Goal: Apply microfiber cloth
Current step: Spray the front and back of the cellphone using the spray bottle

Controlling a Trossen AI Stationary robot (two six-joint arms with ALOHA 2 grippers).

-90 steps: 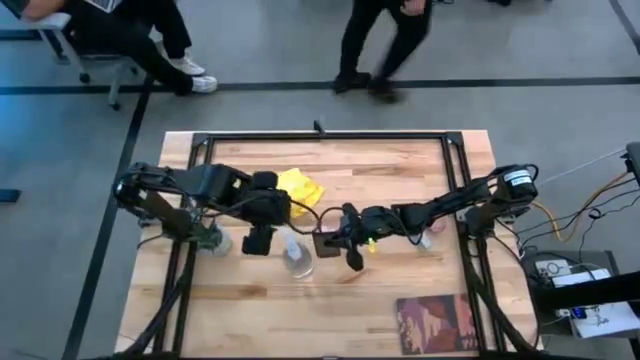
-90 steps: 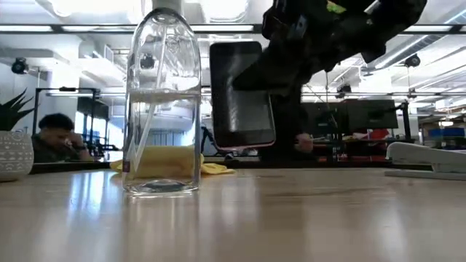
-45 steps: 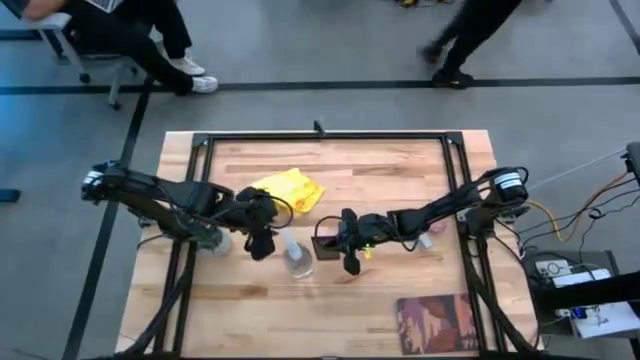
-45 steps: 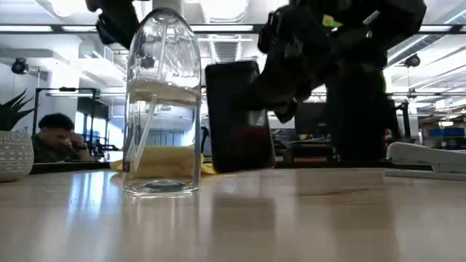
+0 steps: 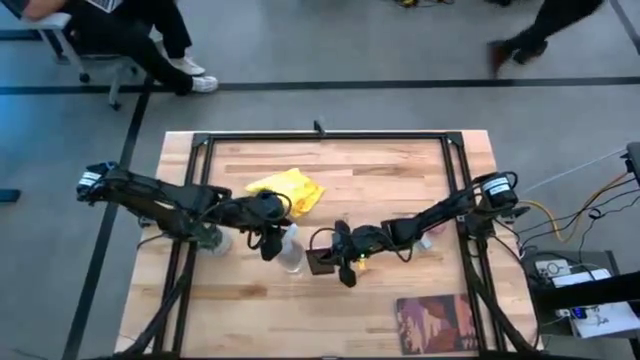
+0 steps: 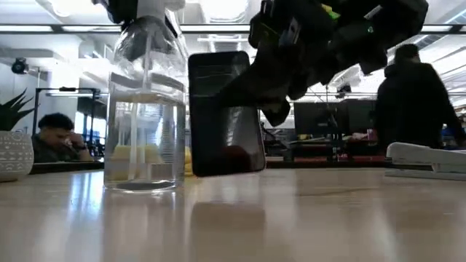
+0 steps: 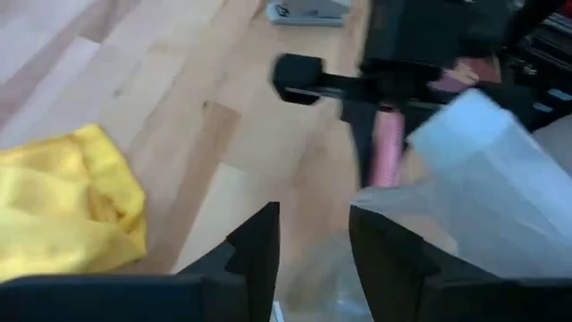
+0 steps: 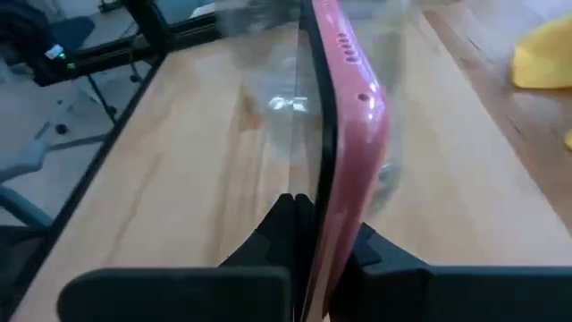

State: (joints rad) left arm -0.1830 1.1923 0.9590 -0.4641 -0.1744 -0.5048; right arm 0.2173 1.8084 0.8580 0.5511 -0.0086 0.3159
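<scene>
The yellow microfiber cloth lies crumpled on the table's far middle, with no gripper on it; the left wrist view also shows the cloth. My left gripper is open at the top of the clear spray bottle, which stands on the table. My right gripper is shut on a black phone in a pink case, right beside the bottle. My left gripper has its fingers right at the bottle's upper part; whether they touch it I cannot tell. My right gripper pinches the phone between its two fingers, one on the screen side, one on the pink back. It comes slanting down from the table's right. The phone is held on edge, slightly tilted, its lower edge just clear of the table top.
A white pot with a plant stands at the left and a stapler at the right. A dark red book lies near the front right edge. People sit and walk beyond the table.
My right gripper has gone down and toward the table's left with the phone, bringing its lower edge nearer the table top, but still clear of it. My left gripper has come down to the bottle's top, and the bottle has shifted slightly.
</scene>
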